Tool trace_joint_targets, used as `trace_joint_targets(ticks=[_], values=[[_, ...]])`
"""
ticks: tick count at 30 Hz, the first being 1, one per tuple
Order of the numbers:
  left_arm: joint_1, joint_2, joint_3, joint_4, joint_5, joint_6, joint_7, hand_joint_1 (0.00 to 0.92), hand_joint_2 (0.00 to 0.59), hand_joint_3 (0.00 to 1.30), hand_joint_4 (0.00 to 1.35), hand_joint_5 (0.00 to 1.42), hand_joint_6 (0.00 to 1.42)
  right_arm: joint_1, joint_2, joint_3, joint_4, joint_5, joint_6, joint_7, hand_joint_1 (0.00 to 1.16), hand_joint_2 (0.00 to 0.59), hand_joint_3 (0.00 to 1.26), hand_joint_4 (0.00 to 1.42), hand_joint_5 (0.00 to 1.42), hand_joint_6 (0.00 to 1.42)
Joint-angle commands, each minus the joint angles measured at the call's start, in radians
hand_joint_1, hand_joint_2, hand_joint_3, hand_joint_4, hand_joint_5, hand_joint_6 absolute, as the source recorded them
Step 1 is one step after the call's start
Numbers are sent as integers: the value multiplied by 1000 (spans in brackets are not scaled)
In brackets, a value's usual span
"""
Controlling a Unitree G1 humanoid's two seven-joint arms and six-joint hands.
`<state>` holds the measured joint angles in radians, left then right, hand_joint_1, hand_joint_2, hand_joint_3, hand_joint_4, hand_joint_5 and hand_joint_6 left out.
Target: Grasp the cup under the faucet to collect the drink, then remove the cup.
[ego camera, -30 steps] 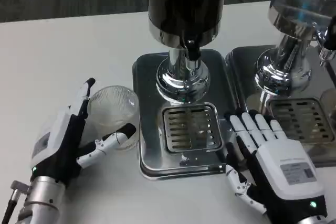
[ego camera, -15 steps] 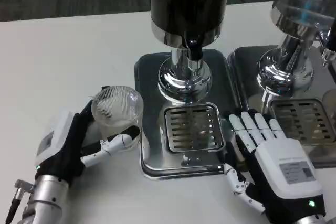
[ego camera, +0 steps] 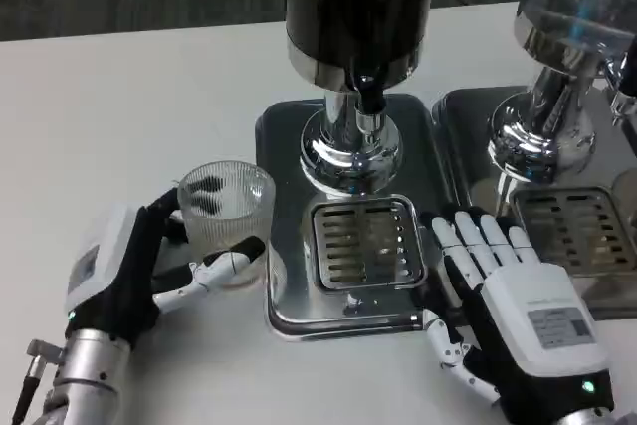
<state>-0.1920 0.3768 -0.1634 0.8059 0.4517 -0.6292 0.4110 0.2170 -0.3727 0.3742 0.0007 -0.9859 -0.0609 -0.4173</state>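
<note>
The clear ribbed glass cup (ego camera: pixel 227 214) stands just left of the steel drip tray (ego camera: pixel 282 161), level with the slotted grate (ego camera: pixel 363 241). My left hand (ego camera: pixel 127 268) grips it. Its dark fingers show through the glass from behind, and the thumb presses on the cup's near side. The black faucet spout (ego camera: pixel 368 97) hangs from the dark dispenser (ego camera: pixel 358 7) above the tray, to the right of and beyond the cup. My right hand (ego camera: pixel 510 296) lies flat and open at the tray's right front edge, holding nothing.
A second chrome dispenser (ego camera: pixel 562 37) with its own tray and grate (ego camera: pixel 577 231) stands at the right, close behind my right hand. Bare white table (ego camera: pixel 119 106) stretches left of the cup and beyond it.
My left hand's fingers have closed around the cup, and the cup has shifted slightly right toward the tray. The right hand has barely moved.
</note>
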Motion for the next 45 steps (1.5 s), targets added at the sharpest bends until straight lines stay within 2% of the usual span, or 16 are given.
trace_joint_targets(ticks=[1,23,30,45], values=[[2,0,-15,11,27,-32,29,462,136,393,461,661,564,7,-5,1,1,3,5,4,31,531,54,0,0,0],[-4,-17,-10,50,83,-112,226,452,149,394,454,653,553,4,-20,-9,-16,4,8,22,13,526,60,0,0,0],[-25,-24,-20,68,97,-141,245,441,179,411,481,683,583,8,-28,-11,-24,5,3,15,10,526,63,0,0,0],[-108,-46,-100,93,162,-159,238,436,192,445,516,721,648,30,-27,-20,-48,0,19,8,8,526,64,0,0,0]])
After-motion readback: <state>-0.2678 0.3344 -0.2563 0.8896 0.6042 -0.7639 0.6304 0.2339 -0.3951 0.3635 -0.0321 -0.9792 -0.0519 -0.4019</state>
